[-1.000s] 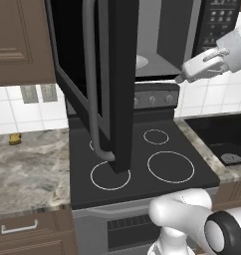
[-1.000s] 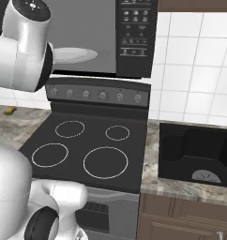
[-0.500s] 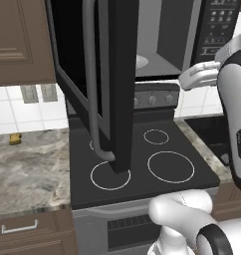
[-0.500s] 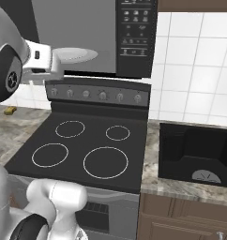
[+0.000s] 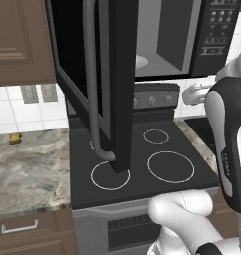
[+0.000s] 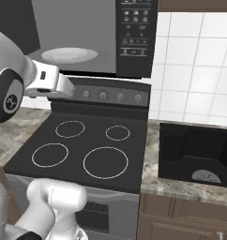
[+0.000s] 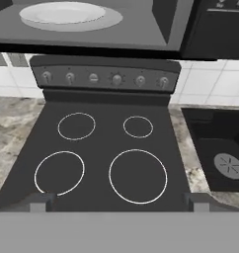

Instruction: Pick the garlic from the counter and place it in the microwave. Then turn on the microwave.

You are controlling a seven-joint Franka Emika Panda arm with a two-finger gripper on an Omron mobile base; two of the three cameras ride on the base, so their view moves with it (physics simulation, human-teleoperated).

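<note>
where the garlic lies i cannot tell; the white plate [image 7: 62,14] in the open microwave [image 6: 78,23] looks bare. the pincer [image 7: 119,201], wide and empty, hangs just below that cavity over the stovetop [image 7: 106,148]; the microwave door [image 5: 117,74] stands swung out to its left.

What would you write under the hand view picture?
Open jaws hover above the black stovetop, facing the open microwave with its white plate inside.

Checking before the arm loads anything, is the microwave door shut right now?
No, the microwave door is swung wide open over the stovetop, and the white plate inside is exposed.
</note>
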